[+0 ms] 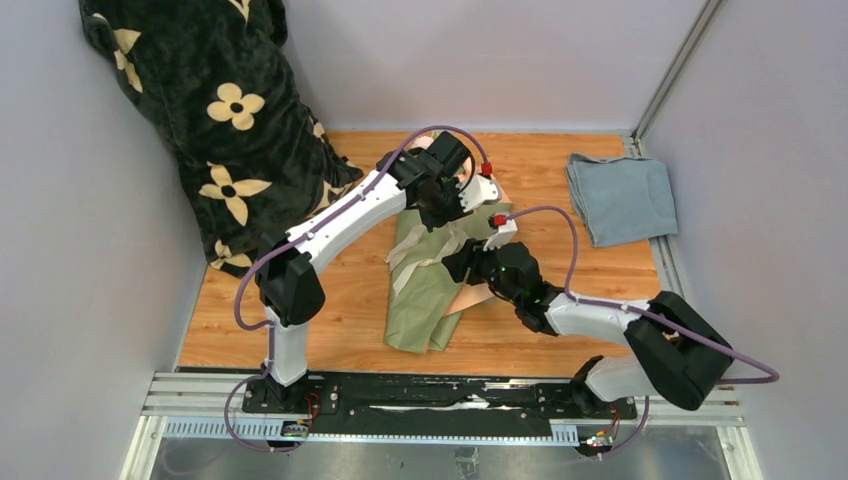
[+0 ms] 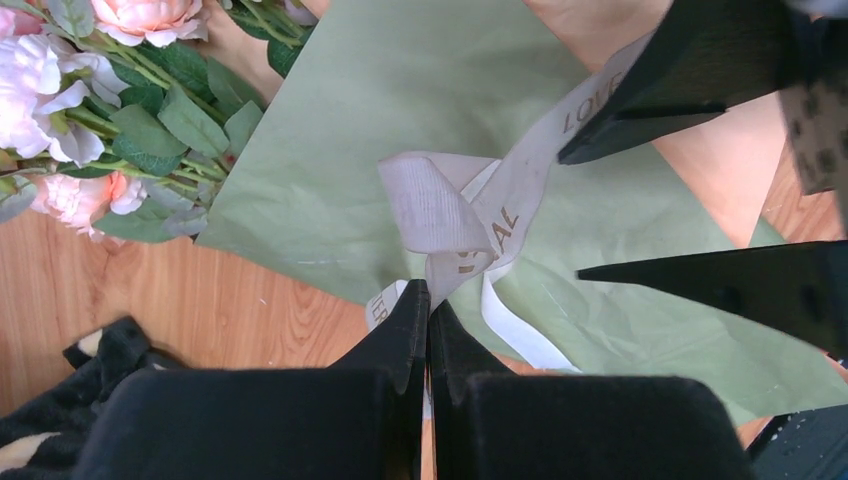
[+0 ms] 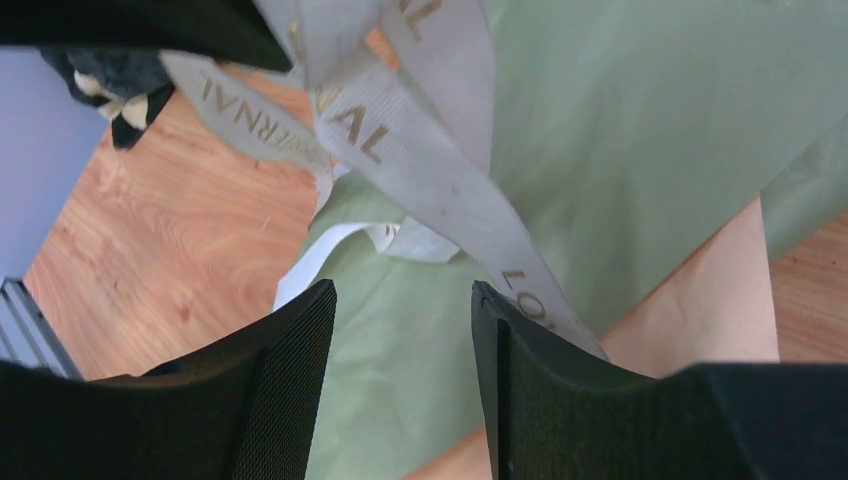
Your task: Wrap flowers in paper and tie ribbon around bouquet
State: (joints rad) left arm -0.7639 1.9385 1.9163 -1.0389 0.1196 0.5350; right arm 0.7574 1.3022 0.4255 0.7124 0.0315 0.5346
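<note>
**Ribbon (image 2: 440, 205) printed "LOVE" and "…ERNAL" in gold**

The cream strip crosses the green paper (image 2: 400, 90) of the bouquet (image 1: 425, 295), which lies mid-tabletop (image 1: 340, 300) with its pink flowers (image 2: 30, 100) toward the far edge. The left claw (image 2: 428, 300) is pressed together, pinching the ribbon. The right claw (image 3: 400, 292) is spread, and a strand rests against one of its fingers.

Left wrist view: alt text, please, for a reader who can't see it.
The left gripper, shut, pinches a cream ribbon looped over sage-green paper. Pink flowers lie upper left; the right gripper, open, shows at right.
</note>
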